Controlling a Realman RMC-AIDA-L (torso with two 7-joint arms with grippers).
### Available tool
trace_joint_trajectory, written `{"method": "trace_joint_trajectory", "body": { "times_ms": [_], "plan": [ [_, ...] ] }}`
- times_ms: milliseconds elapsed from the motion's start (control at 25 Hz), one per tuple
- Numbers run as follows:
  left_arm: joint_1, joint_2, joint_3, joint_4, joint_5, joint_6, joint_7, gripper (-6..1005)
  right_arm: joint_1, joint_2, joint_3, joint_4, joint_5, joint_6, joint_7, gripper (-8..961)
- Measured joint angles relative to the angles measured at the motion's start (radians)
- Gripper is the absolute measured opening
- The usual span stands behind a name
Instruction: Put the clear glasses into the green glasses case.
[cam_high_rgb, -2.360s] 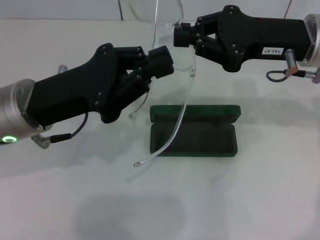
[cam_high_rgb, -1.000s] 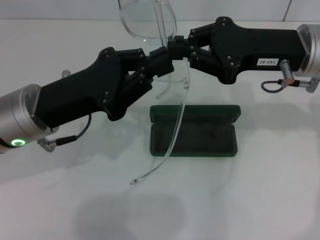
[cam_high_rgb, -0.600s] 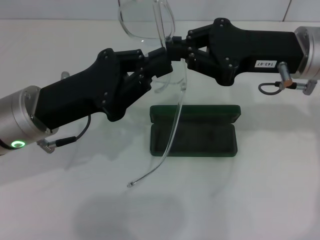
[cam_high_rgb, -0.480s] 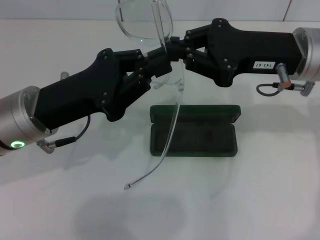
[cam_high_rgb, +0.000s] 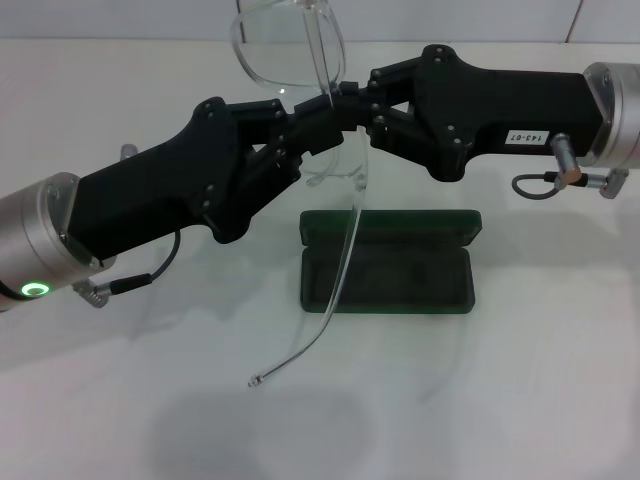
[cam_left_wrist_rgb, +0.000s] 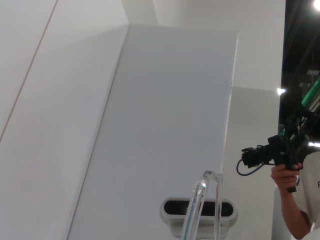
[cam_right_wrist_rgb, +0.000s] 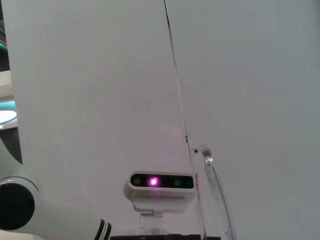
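right gripper (cam_high_rgb: 362, 98) moved left | both fingers grip clear glasses (cam_high_rgb: 300, 60) with left gripper (cam_high_rgb: 325, 125) | label "143-07"

A white table (cam_high_rgb: 520, 400) fills most of the head view, lit evenly, with soft grey shadows cast in the lower centre of the frame. Along the top edge a pale wall (cam_high_rgb: 120, 18) is seen, crossed by thin seams. In the left wrist view tall white panels (cam_left_wrist_rgb: 165, 110) are shown, and a dark opening with green beams is seen at the right edge. A person holding a camera (cam_left_wrist_rgb: 295, 170) is seen at lower right there.
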Motion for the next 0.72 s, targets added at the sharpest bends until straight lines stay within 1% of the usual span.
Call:
{"method": "trace_joint_trajectory", "body": {
  "times_ms": [280, 480, 720],
  "plan": [
    [-0.001, 0.000, 0.004, 0.000, 0.003, -0.001, 0.000, 85, -0.005, -0.001, 0.001, 0.000, 0.000, 0.019, -0.004, 51],
    [0.000, 0.001, 0.008, 0.000, 0.007, 0.005, 0.000, 85, -0.014, -0.004, 0.003, -0.001, -0.002, 0.075, -0.029, 51],
    [0.001, 0.002, 0.003, 0.000, 0.000, 0.008, -0.001, 86, -0.030, -0.012, 0.024, -0.004, -0.005, 0.108, -0.051, 51]
  ]
}}
